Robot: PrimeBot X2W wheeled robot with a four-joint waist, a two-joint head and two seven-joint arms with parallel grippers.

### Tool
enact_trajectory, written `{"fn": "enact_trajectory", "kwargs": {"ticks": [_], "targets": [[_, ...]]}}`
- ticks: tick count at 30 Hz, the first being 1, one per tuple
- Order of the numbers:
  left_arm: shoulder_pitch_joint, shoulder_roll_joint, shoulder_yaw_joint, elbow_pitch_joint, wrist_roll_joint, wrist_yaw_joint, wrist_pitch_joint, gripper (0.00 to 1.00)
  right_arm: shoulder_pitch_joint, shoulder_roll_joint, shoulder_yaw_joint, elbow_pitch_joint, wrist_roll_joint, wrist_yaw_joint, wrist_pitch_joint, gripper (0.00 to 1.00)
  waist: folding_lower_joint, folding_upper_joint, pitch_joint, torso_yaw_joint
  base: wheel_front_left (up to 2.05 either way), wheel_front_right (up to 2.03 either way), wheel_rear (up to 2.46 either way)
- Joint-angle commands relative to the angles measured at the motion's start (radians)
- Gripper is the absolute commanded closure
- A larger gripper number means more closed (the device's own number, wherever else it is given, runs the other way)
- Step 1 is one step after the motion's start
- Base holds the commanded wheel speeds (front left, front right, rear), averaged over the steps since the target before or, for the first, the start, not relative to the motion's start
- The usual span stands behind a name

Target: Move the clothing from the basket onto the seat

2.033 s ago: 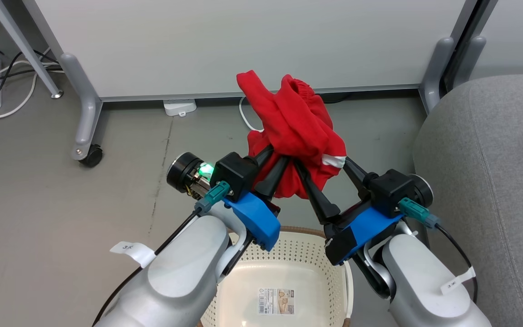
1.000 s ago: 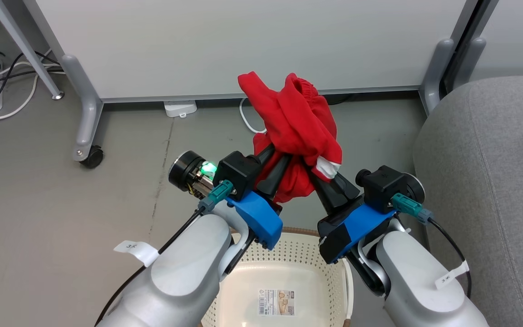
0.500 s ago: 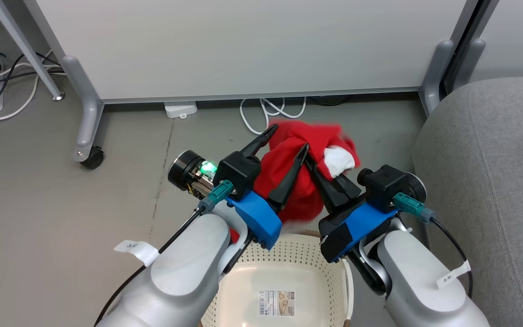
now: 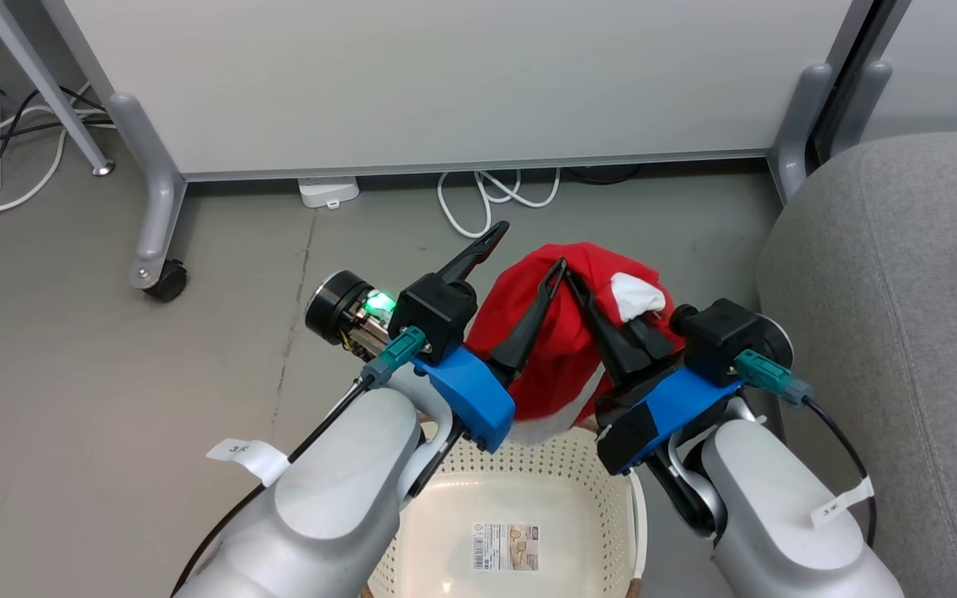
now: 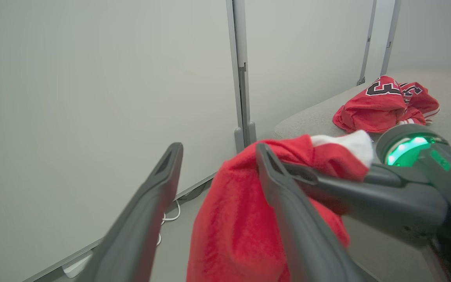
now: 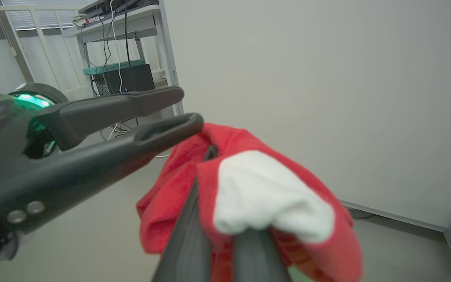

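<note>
A red garment with white trim hangs over the far rim of the cream perforated basket. My right gripper is shut on this clothing, whose white patch drapes over its fingers. My left gripper stands open just left of it. Its inner finger lies against the cloth without gripping it. A red jersey with black-and-white lettering lies on the light-grey seat to the right. The basket holds nothing but its label sticker.
A white partition panel stands behind on grey legs, one with a caster. White cables and a power strip lie on the grey floor at its foot. A shelf with equipment stands beyond the left arm.
My left gripper has opened and let go of the red garment. The raised bunch has dropped and now hangs from the right gripper, which shut on it about a second ago.
</note>
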Motion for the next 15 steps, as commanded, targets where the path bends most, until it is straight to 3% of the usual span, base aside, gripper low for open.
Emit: {"fn": "enact_trajectory", "kwargs": {"ticks": [1,15], "targets": [[-0.008,-0.001,0.007,-0.004,0.006,-0.001,-0.003,0.0,0.009,-0.007,-0.009,-0.007,-0.006,0.001,0.0,1.0,-0.0001,0.0,0.003,0.0,0.0,0.0,0.0],[-0.018,0.008,0.022,-0.028,0.027,0.001,-0.003,0.0,0.017,-0.037,-0.129,-0.085,-0.041,0.001,0.0,1.0,-0.0001,0.0,0.073,-0.055,0.0,0.0,0.0]]}}
